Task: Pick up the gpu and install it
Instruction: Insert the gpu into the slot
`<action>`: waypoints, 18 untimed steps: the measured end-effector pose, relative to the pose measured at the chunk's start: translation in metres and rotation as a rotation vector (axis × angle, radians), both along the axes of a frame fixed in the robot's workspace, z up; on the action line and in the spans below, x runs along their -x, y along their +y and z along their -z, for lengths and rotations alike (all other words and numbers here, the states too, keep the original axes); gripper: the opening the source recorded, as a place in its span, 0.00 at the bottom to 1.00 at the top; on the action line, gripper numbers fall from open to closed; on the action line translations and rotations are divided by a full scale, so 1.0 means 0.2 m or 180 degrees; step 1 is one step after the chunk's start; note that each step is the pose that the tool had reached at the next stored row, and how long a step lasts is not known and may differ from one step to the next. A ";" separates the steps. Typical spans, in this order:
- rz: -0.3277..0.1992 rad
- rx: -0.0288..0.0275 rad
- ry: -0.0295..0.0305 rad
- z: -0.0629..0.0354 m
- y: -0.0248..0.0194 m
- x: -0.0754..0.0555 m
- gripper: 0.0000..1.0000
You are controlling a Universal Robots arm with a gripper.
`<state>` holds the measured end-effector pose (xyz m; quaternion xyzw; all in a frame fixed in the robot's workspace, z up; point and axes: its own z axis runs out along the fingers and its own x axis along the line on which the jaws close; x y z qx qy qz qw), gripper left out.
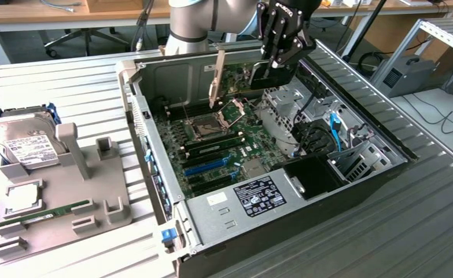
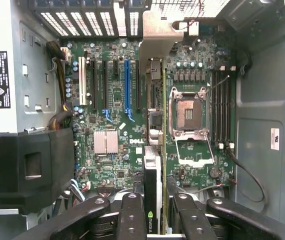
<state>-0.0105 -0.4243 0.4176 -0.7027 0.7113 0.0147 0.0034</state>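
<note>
The thin, flat, dark gpu card with a long silver end bracket is hanging edge-down over the green motherboard inside the open grey computer case. The black gripper is clamping its upper edge. It is probably light, stiff and fragile, so holding that edge, clear of the contacts, is suiting it.

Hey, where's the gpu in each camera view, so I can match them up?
Exterior view: the gpu hangs in the claw above the motherboard.
Wrist view: it runs edge-on between the claw's fingers, over the motherboard.
Shared landmark: the empty CPU socket.
</note>
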 end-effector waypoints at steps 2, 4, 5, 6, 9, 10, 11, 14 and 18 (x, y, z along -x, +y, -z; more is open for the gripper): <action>0.0000 0.0000 0.0000 0.000 0.000 0.01 0.27; 0.0000 0.0000 0.0000 0.000 0.000 0.02 0.27; 0.0000 0.0000 0.0000 0.000 0.000 0.03 0.27; 0.0000 0.0000 0.0000 0.001 0.000 0.03 0.27; 0.0000 0.0000 0.0000 0.002 0.000 0.05 0.27; 0.0000 0.0000 0.0000 0.003 0.000 0.05 0.27; 0.0000 0.0000 0.0000 0.003 0.000 0.06 0.27; 0.0000 0.0000 0.0000 0.004 0.000 0.08 0.27; 0.0000 0.0000 0.0000 0.003 0.000 0.09 0.27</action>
